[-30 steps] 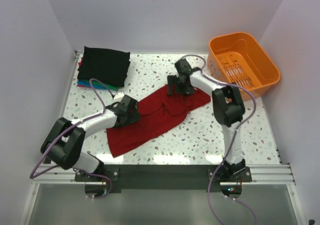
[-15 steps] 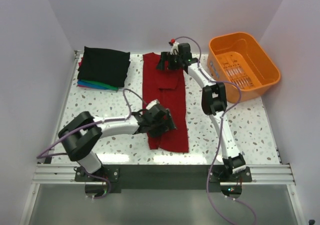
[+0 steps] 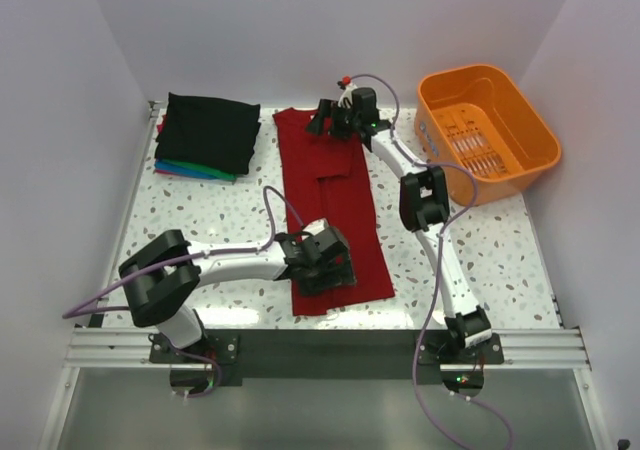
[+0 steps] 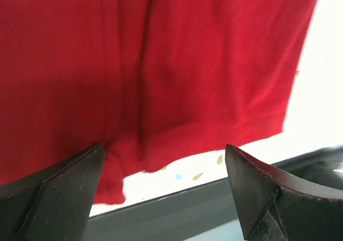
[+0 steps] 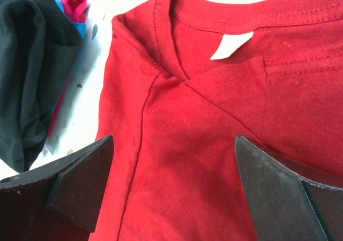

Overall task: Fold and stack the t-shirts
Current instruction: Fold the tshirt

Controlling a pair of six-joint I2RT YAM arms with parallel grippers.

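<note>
Both pairs of jaws apart over the red t-shirt (image 3: pixel 335 195), near hem partly behind left gripper (image 3: pixel 322 263).

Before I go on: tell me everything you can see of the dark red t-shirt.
The dark red t-shirt is soft knit cloth, folded lengthwise into a long strip. It lies flat on the speckled table, collar and white neck label at the far end, hem at the near edge. The open right gripper sits over the collar, the open left gripper over the hem; contact is unclear.
</note>
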